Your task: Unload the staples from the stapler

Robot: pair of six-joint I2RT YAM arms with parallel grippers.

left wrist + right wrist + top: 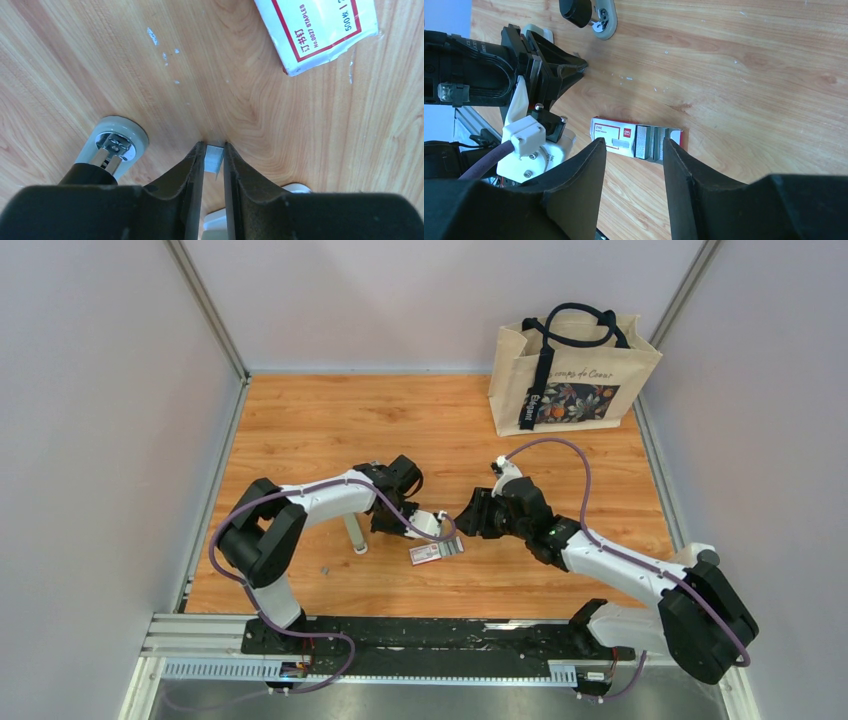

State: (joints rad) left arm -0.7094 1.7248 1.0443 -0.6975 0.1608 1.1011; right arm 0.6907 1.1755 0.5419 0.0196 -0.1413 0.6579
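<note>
– Where are the staples point(214, 160) found?
– Pinched in the left pincer point(214, 148), down by the tabletop point(280, 130), near the red-and-white box point(320, 30).
– How are they best handled?
– Likely a light, brittle strip: flat sides gripped gently. The right pincer point(634, 144) is seen open.

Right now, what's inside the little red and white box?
Grey staple strips show at the open end of the box. The rest of its inside is covered by the printed top, so I can't see it.
</note>
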